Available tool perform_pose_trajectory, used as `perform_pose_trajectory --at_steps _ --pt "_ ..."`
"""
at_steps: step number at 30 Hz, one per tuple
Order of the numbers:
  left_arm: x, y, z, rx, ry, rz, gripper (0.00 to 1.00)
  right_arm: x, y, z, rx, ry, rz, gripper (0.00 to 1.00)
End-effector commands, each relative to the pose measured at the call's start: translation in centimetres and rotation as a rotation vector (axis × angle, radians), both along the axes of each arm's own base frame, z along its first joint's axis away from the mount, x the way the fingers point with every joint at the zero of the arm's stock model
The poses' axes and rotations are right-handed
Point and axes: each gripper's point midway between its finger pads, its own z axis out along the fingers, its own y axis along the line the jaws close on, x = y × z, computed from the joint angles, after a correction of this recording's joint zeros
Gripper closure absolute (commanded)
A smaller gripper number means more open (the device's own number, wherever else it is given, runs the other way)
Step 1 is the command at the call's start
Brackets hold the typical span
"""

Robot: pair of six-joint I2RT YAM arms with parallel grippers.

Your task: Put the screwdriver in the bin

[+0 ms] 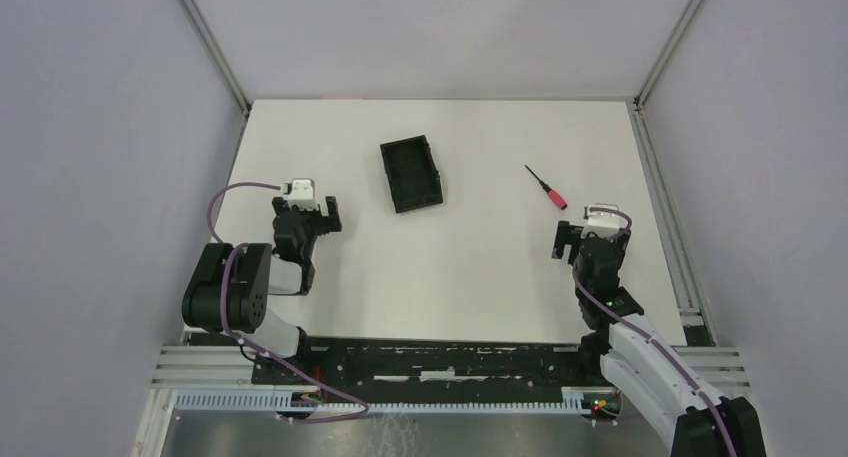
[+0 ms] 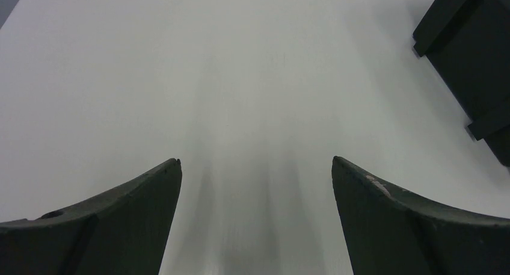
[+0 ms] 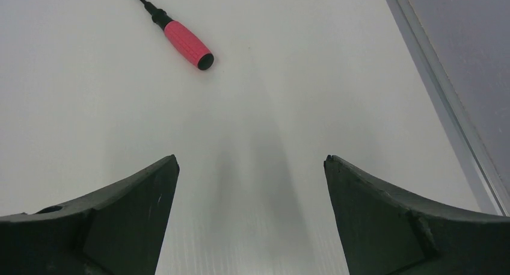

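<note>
Orientation check: the slim red-handled, black-shafted screwdriver (image 1: 547,188) lies flat on the white table (image 1: 480,277), well right of the black ribbed plastic bin (image 1: 436,177). Your right gripper (image 3: 251,160), jaws spread and empty, sits nearest, just behind the handle (image 3: 186,43); the left gripper (image 1: 312,217), also spread, sits left of the bin. Long axis: diagonal, tip angled bin-ward.

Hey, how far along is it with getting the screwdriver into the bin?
Nothing is done: the screwdriver lies on the table, apart from the bin. Nothing is in hand: the right claw is open near its red handle, the left claw open near the bin. Still to do: grasp, carry across, release in the bin.
</note>
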Motion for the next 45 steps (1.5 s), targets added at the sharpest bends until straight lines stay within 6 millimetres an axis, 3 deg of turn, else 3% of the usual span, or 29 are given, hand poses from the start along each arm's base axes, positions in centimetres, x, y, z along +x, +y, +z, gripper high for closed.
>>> perform_pose_trajectory --at_steps 1,4,9,12,14,18,23,27,33,36,37,40,42,45 --pt "0.5 0.1 2.1 -0.033 -0.079 0.019 0.00 0.7 -1.3 2.9 0.044 -0.117 -0.114 0.02" --pt "0.5 0.1 2.1 -0.033 -0.078 0.019 0.00 1.5 -0.9 5.4 0.010 -0.126 -0.079 0.02" --pt "0.5 0.1 2.1 -0.033 -0.079 0.020 0.00 4.8 1.1 12.9 -0.047 -0.119 0.036 0.02" --pt "0.5 0.1 2.1 -0.033 -0.078 0.020 0.00 8.2 3.1 15.2 -0.087 0.091 0.130 0.02" --pt "0.5 0.1 2.1 -0.033 -0.078 0.020 0.00 10.4 4.5 15.2 -0.109 0.265 0.216 0.02" --pt "0.5 0.1 2.1 -0.033 -0.079 0.020 0.00 14.5 5.4 12.2 -0.115 0.548 0.278 0.02" --pt "0.5 0.1 2.1 -0.033 -0.079 0.020 0.00 18.5 4.5 6.4 -0.109 0.669 0.279 0.02" --pt "0.5 0.1 2.1 -0.033 -0.078 0.019 0.00 19.1 3.8 0.8 -0.067 0.733 0.305 0.02" --pt "0.5 0.1 2.1 -0.033 -0.078 0.020 0.00 17.1 3.6 -5.7 -0.062 0.844 0.357 0.12" --pt "0.5 0.1 2.1 -0.033 -0.078 0.020 0.00 16.1 3.2 -7.6 -0.052 0.879 0.352 0.26" --pt "0.5 0.1 2.1 -0.033 -0.078 0.020 0.00 15.8 3.2 -8.1 -0.046 0.888 0.355 0.35" --pt "0.5 0.1 2.1 -0.033 -0.078 0.019 0.00 15.4 3.2 -8.5 -0.036 0.900 0.363 0.77" --pt "0.5 0.1 2.1 -0.033 -0.078 0.021 0.00 15.5 3.1 -7.5 -0.040 0.888 0.363 1.00" --pt "0.5 0.1 2.1 -0.033 -0.078 0.021 0.00 16.2 2.9 -3.8 -0.054 0.847 0.348 1.00"
